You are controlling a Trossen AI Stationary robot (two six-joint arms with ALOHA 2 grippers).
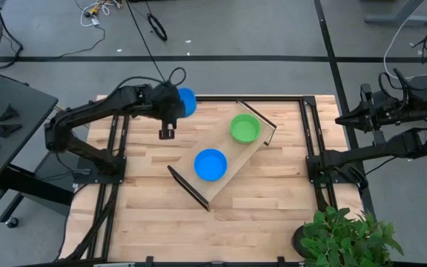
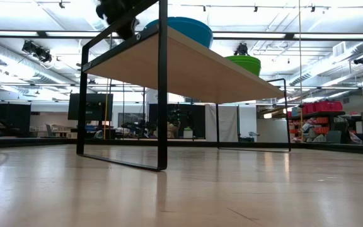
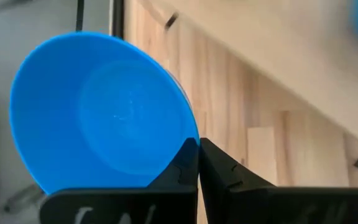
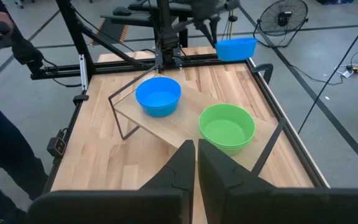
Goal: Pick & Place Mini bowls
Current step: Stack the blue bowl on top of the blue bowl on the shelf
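**Blue bowl held aloft by left arm**

A bright blue round plastic bowl (image 3: 104, 112) is pinched at its rim by the closed left gripper (image 3: 198, 163), raised over the table's far edge. The right gripper (image 4: 196, 163), shut and empty, is kept back at the right. On the pale wooden tray (image 1: 245, 152) a blue bowl (image 1: 210, 164) and a green bowl (image 1: 245, 127) are seen; nesting cannot be judged.

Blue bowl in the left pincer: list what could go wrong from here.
1. The left pincer pinches only the rim of the held blue bowl, which hangs tilted, so it could slip or swing during the carry.
2. The raised wooden tray already carries another blue bowl and a green bowl; a low or off-line approach could knock them or the tray's frame.
3. Released off-centre over either bowl, it may not nest and could roll off.
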